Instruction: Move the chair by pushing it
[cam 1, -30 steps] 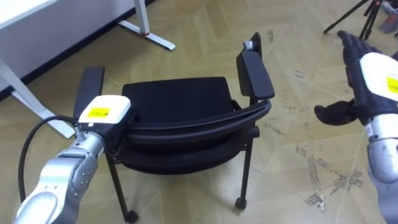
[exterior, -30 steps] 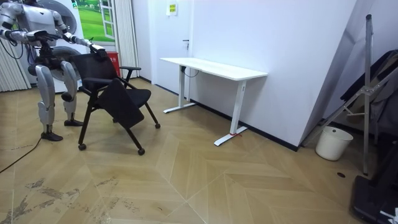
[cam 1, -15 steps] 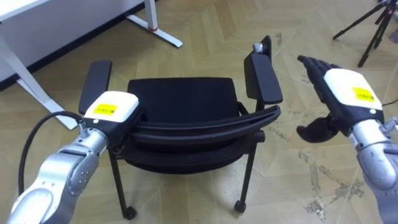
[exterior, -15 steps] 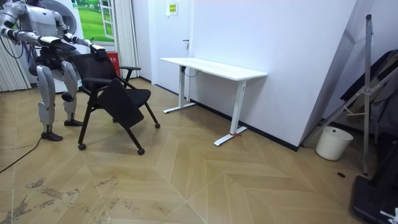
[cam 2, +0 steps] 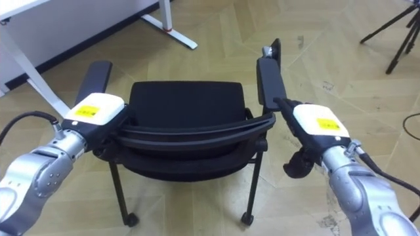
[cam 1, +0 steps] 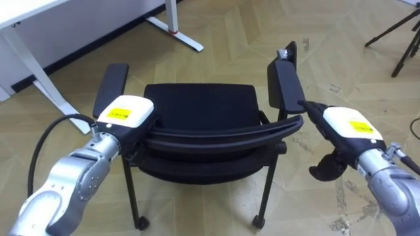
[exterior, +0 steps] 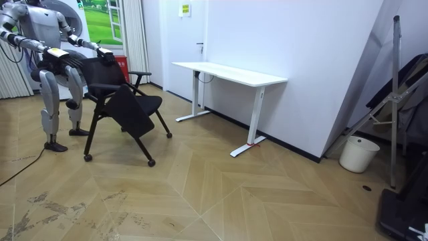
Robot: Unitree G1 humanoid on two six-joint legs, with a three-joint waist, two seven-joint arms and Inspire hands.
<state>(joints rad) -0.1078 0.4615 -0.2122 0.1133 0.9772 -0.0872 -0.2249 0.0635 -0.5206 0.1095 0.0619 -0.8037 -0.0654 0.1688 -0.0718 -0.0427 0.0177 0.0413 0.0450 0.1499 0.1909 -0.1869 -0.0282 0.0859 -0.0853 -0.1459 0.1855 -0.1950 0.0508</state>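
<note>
Standing close behind the chair, I have both hands at its curved backrest, the part nearest me. My left hand lies over the rail's left end, just behind the left armrest. Its back faces the camera, and I cannot tell whether it grips the rail or merely rests there. My right hand is open and holds nothing. Its fingers are straight and point far and slightly left, their tips at the rail's right end where it meets the right armrest, with the thumb hanging below. Whether those tips touch the frame I cannot say for certain.

What matters for the push is that the backrest's long axis runs left to right across my front, from one hand to the other, and the whole chair lies on the far side of both hands. As I judge it, the push must go straight away from me, square to that rail. Both ends need driving evenly, or the chair may swing round on its castors. The left hand looks the better seated of the two, while the right sits at the very end.

Beyond the rail comes the black seat, then bare wooden floor. At far left stands a white desk, its foot reaching toward the chair. At far right are tripod legs.
</note>
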